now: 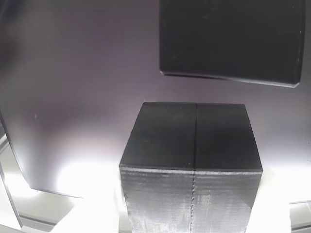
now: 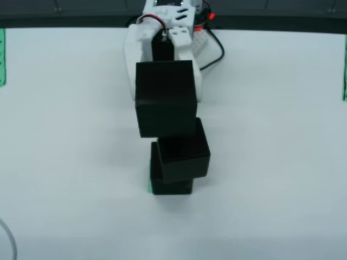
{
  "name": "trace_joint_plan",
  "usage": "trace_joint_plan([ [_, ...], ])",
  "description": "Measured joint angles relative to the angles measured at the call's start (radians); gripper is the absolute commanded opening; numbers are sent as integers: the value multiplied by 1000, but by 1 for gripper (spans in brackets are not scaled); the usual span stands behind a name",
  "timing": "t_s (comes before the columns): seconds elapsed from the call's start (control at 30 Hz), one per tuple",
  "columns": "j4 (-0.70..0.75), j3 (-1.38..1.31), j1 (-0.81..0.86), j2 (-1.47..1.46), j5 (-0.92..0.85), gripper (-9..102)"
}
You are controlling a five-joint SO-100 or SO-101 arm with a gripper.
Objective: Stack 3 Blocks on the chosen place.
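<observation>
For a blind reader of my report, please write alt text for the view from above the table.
Three black blocks over a white table: the top block sits at the white gripper above a middle block, itself stacked crookedly on the bottom block. A sliver of green patch shows beside the bottom block.

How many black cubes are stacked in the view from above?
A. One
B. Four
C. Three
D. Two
D: the view from above shows a bottom cube on the green patch, a middle cube turned askew on it, and a top cube above, held in the gripper.
</observation>
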Motion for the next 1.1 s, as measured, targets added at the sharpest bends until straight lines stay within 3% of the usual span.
trace_joint_plan([
  [1.1,-43,-9,-18,-120,0,19],
])
